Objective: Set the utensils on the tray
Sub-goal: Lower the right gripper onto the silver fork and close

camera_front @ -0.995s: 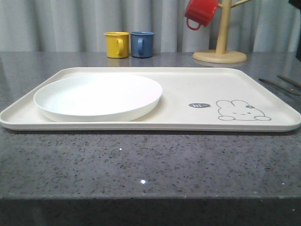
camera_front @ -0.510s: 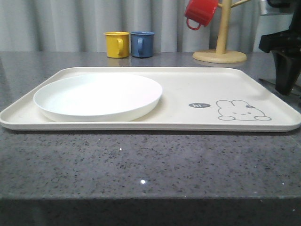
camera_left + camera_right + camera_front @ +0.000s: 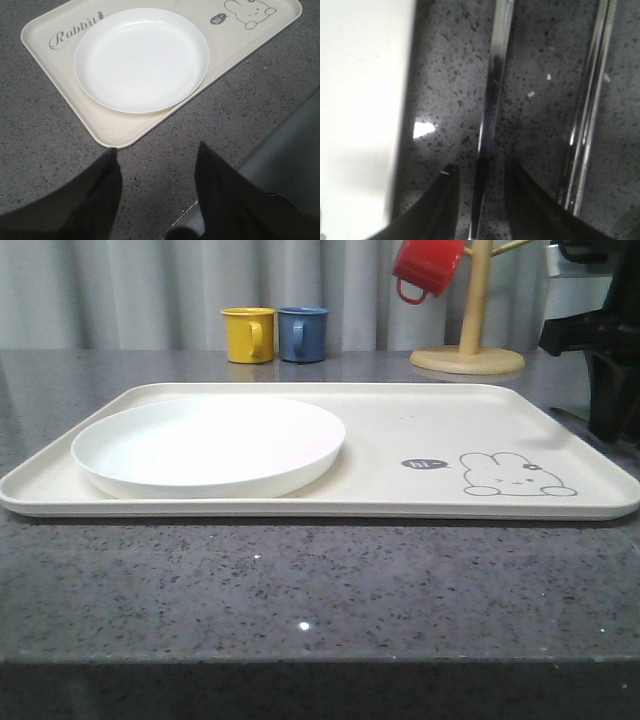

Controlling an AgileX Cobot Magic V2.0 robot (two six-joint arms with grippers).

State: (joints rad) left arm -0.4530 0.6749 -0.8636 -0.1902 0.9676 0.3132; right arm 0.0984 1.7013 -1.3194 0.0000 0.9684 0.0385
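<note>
Right gripper [image 3: 477, 190]: one, low over the counter [image 3: 300, 590] just off the tray's right edge; fingers apart, straddling one slim silver utensil handle [image 3: 492, 100], not closed on it. Which utensil this is cannot be told.
Chopsticks [image 3: 590, 100]: one pair of flat bright bars, lying on the counter parallel to the handle, on its side away from the tray.
Left gripper [image 3: 155, 190]: one, fingers apart, nothing between them, above bare counter off the tray's near left corner.
Tray [image 3: 420, 425]: one, cream, flat on the counter; rabbit drawing with "hi" bubble at its near right corner, "Rabbit" script at its far left corner. No utensils on it.
Plate [image 3: 208, 445]: one, white, round, on the tray's left half.
Mugs: three. Yellow mug [image 3: 248, 334] and blue mug [image 3: 302, 333] touching or nearly so, beyond the tray's far edge; red mug [image 3: 427, 267] hung on the wooden stand [image 3: 468, 350] near the far right.
</note>
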